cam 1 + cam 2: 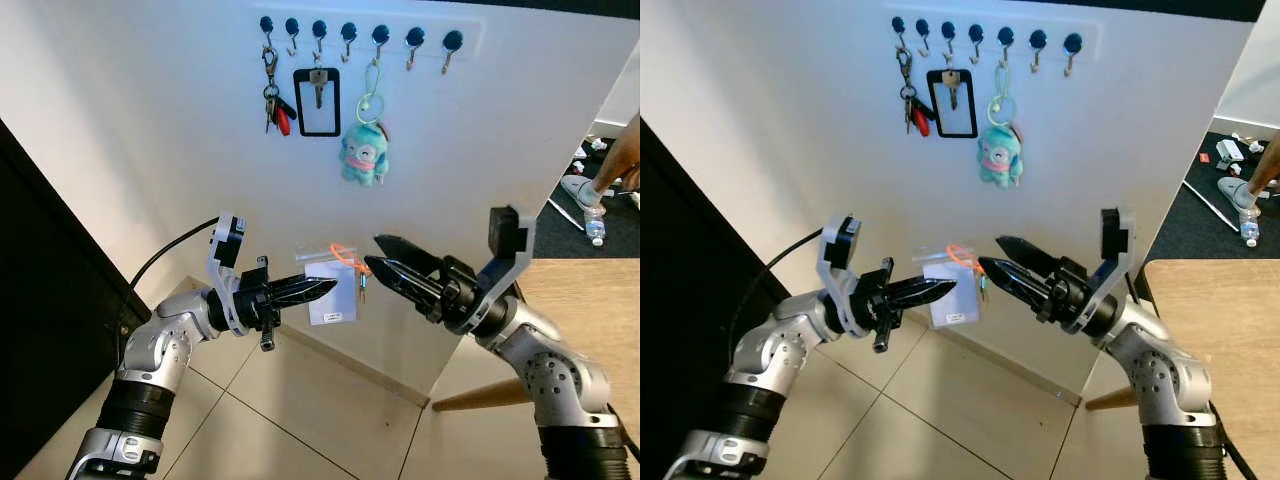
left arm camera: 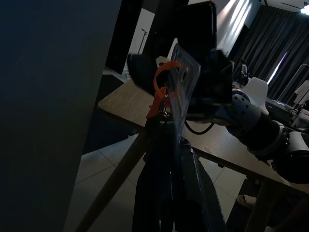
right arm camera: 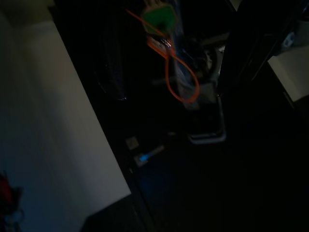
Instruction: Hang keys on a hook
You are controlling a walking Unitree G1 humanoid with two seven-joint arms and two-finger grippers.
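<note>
A clear plastic tag (image 1: 332,292) with an orange loop (image 1: 345,254) and a small key (image 1: 362,286) hangs in front of the white wall, below the hook rack (image 1: 360,38). My left gripper (image 1: 325,287) is shut on the tag's left edge. From the right, my right gripper (image 1: 372,252) points at the orange loop, open, its lower fingertip close beside the loop. In the left wrist view the orange loop (image 2: 163,77) and tag (image 2: 186,79) stand just past my fingers (image 2: 166,183). The dark right wrist view shows the loop (image 3: 182,79) under a green key head (image 3: 157,12).
On the rack hang a key bunch with a red fob (image 1: 274,105), a black-framed key holder (image 1: 317,100) and a teal plush (image 1: 363,152); several hooks (image 1: 414,42) are bare. A wooden table (image 1: 590,290) stands at right. A person's foot (image 1: 622,160) shows at the right edge.
</note>
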